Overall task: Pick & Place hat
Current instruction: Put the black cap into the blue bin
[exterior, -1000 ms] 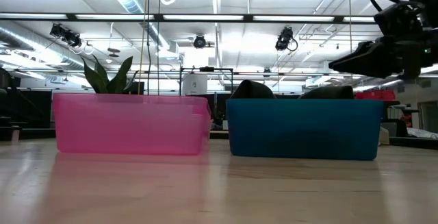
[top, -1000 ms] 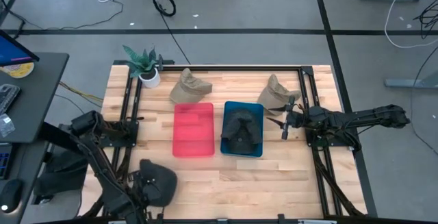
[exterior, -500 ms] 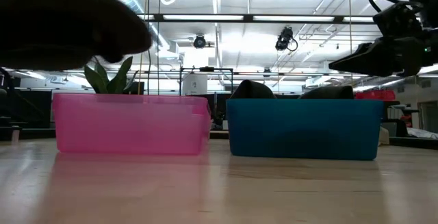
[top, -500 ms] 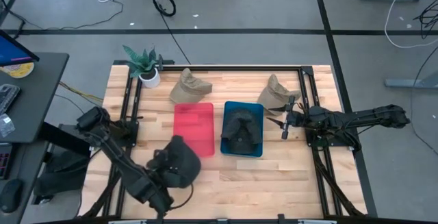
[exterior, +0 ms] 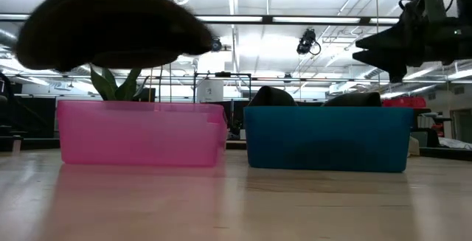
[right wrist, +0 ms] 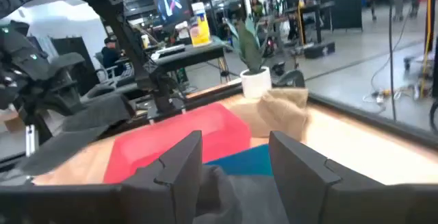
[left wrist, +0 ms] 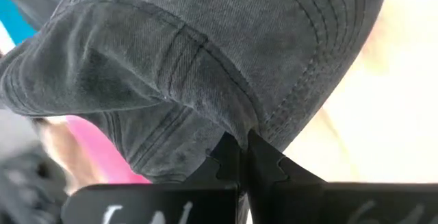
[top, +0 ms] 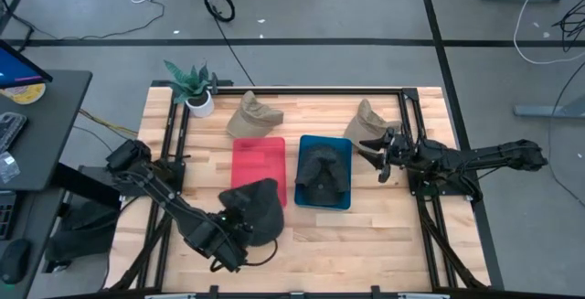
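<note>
Hat (top: 254,209), dark grey: your left hand (left wrist: 239,157) pinches its fabric with fingers pressed together, and over the last second has carried it from the worktop's (top: 366,235) near-left corner to hang in the air just at the near edge of the pink bin (top: 259,172). Your right hand (top: 377,159), fingers spread and empty, has shifted slightly beside the blue bin (top: 324,173), which already holds a dark hat. By this reading the carry goes on to the right, past the pink bin toward the blue bin.
</note>
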Tool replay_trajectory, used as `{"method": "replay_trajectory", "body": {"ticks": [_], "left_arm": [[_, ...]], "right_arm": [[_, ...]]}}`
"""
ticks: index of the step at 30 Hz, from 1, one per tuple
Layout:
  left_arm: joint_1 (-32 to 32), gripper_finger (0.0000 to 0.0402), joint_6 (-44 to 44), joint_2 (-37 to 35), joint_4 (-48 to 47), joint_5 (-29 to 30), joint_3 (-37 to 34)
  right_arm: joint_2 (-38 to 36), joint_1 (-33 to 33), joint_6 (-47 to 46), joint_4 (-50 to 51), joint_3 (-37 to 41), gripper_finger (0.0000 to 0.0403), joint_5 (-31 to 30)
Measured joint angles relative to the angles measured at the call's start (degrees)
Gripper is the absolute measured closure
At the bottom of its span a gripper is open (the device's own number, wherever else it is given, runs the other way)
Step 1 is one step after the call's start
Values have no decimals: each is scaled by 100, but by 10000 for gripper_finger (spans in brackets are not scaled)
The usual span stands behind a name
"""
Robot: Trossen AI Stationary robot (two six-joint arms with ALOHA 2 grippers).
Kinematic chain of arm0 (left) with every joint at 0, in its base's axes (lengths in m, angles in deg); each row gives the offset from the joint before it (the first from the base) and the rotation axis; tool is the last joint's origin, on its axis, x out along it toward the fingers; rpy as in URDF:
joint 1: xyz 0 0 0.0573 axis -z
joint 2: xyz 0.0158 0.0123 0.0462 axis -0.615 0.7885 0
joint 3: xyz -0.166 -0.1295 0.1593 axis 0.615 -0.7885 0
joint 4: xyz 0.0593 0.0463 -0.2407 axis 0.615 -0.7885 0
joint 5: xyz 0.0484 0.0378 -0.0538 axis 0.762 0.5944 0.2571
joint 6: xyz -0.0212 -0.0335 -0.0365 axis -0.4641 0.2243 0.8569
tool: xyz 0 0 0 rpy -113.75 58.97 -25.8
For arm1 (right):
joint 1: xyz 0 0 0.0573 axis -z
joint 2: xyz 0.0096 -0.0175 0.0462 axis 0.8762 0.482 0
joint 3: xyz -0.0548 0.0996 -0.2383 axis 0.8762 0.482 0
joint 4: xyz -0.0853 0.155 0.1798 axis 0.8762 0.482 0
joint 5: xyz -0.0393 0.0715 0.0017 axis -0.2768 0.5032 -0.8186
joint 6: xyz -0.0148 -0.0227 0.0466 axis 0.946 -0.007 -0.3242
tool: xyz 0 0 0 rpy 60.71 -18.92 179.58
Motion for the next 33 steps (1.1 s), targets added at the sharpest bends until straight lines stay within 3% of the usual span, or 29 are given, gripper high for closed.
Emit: {"method": "replay_trajectory", "body": {"ticks": [3, 9, 16, 21, 24, 27, 33], "left_arm": [[11, 398, -487, 0, 301, 350, 0], [39, 398, -656, 0, 1151, 939, 2], [28, 398, -731, 0, 1083, 2232, 2], [-62, 398, -881, 0, 1132, 2834, 2], [-193, 398, -883, 0, 1134, 2900, 2], [-257, 398, -604, -2, 1154, 2596, -67], [-185, 398, -688, 2, 1252, 2022, -258]], "right_arm": [[13, -15, -24, -114, 0, 230, 238], [220, -149, -59, -998, -299, 230, 1659], [1043, -361, -1351, -558, -1251, 230, 1550], [1979, -360, -2214, -837, -1344, 230, 1552], [2565, -358, -2540, -1171, -1344, 230, 1744], [3035, -361, -2423, -1790, -1344, 230, 1920], [3692, -572, -432, -1545, -2002, 230, 2087]]}}
